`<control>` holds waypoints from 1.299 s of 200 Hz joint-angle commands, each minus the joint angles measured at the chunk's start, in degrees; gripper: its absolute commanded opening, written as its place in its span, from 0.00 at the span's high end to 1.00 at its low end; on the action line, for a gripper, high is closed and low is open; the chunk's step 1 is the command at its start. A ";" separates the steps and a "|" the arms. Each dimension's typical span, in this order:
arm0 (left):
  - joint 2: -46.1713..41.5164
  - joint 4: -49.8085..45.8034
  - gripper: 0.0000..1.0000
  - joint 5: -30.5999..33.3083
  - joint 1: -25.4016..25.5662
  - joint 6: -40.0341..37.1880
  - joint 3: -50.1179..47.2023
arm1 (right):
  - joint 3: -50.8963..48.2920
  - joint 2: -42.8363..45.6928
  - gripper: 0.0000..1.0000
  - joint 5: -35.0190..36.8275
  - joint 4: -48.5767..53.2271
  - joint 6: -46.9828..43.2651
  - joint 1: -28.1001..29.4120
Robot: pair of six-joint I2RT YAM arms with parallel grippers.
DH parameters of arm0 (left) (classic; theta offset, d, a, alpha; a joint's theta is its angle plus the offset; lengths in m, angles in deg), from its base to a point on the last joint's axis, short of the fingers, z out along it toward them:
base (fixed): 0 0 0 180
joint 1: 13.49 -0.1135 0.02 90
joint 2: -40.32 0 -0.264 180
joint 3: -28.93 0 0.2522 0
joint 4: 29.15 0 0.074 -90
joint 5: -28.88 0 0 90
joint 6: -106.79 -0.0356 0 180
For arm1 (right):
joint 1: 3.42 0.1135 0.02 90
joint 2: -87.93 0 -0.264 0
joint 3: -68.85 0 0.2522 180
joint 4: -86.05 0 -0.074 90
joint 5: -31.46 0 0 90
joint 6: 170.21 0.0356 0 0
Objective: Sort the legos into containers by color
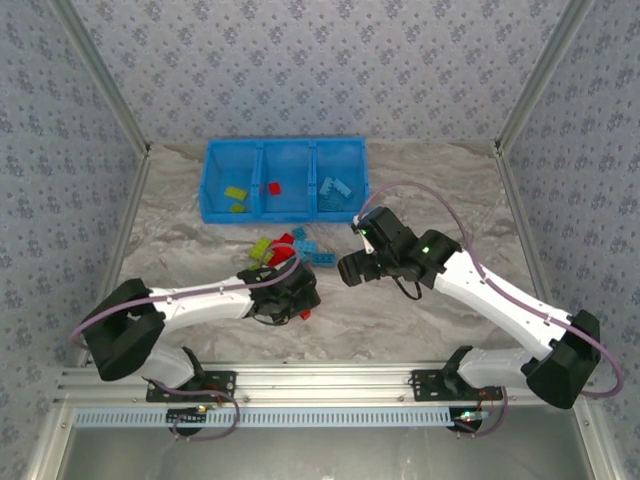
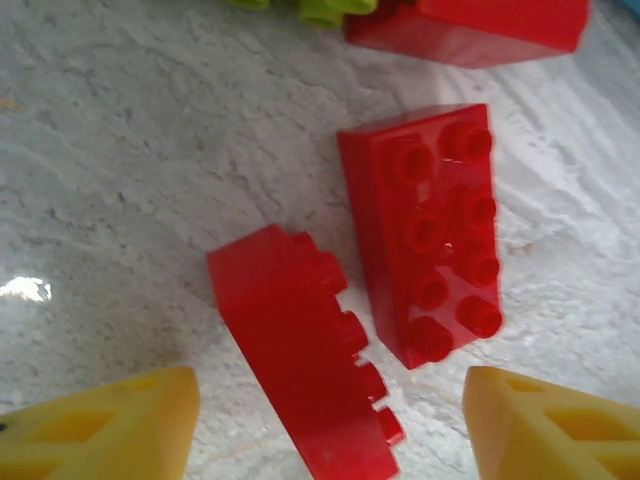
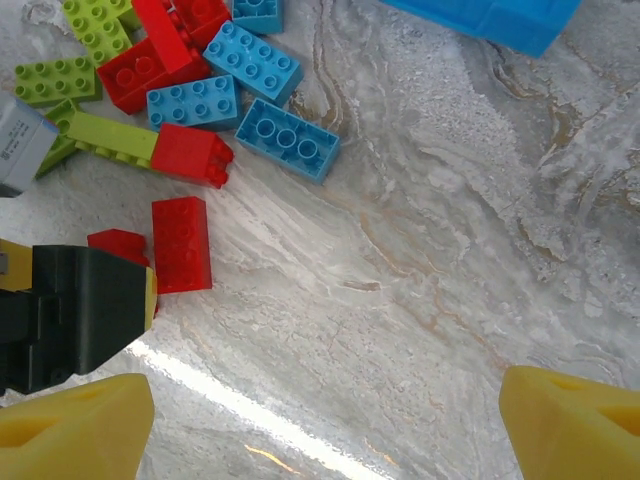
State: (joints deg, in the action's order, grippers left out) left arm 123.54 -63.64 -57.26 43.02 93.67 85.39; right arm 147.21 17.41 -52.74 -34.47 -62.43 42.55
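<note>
Left gripper and right gripper both released, nothing held.

Top: bin tray by the table's far edge, with lime, red and blue bricks in its left, middle and right compartments. Loose legos mid-table.
Left wrist: fingers spread; side-lying red brick between them, gaps both sides; studs-up red brick beside it.
Right wrist: fingers wide over marbled table, mixed pile beyond.
</note>
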 commanded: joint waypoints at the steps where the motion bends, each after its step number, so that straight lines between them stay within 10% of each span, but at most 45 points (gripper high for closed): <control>1: 0.47 -1.40 0.39 1.06 -0.76 2.10 -1.01 | 0.03 1.45 0.08 1.97 1.62 1.10 -0.40; 95: -9.17 -4.96 0.89 1.58 -4.16 -4.76 -3.89 | -1.12 3.48 0.08 -3.68 -0.04 1.33 -0.56; 146: -11.09 -5.47 0.92 3.43 -18.99 -25.33 11.38 | -3.38 5.48 0.07 -10.13 -9.33 3.23 -0.35; 260: 30.23 -3.76 0.83 4.23 -32.36 -39.41 53.72 | -5.36 5.37 0.07 -3.32 -7.66 6.11 0.08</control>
State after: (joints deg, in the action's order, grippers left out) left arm 148.92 -65.06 -52.17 11.90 56.82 132.32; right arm 142.44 21.80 -57.76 -43.32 -57.66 42.38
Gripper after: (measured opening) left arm 0.190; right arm 0.933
